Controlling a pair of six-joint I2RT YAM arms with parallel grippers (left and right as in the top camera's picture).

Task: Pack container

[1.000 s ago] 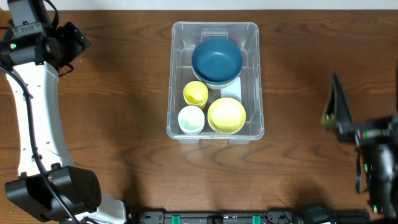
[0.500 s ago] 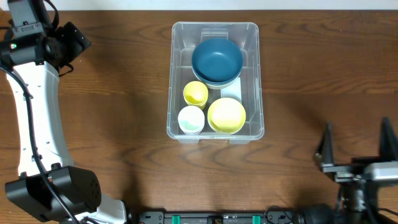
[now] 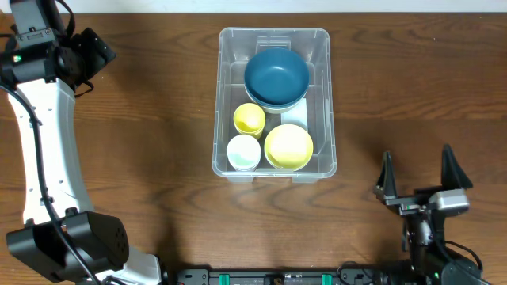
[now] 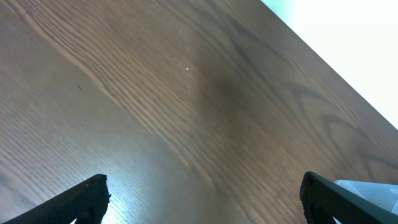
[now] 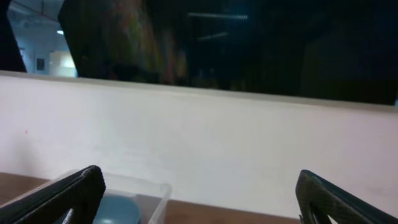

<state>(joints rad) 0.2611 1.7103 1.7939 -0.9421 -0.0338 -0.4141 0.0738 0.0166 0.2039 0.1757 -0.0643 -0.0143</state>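
The container [image 3: 223, 95] is a clear plastic bin at the table's middle, with a white label [image 3: 295, 117] on its floor. It holds a dark blue bowl [image 3: 276, 75], a yellow cup [image 3: 249, 119], a pale cup [image 3: 243, 152] and a yellow bowl [image 3: 288, 147]. My left gripper [image 3: 93, 52] is open and empty at the far left, well away from the bin; its wrist view [image 4: 204, 182] shows bare wood and a bin corner [image 4: 370, 191]. My right gripper [image 3: 418, 172] is open and empty at the front right; its wrist view [image 5: 198, 177] shows the bin's corner [image 5: 158, 190] and the blue bowl [image 5: 118, 210].
The brown wooden table [image 3: 142, 158] runs around the bin on all sides. The left arm's white link [image 3: 47, 150] stretches along the left edge. A white wall [image 5: 205, 130] stands behind the table's far edge.
My right arm has swung from the right edge down to the front right, and its open gripper has turned to face the table's far side. The left arm and the bin's contents are unchanged.
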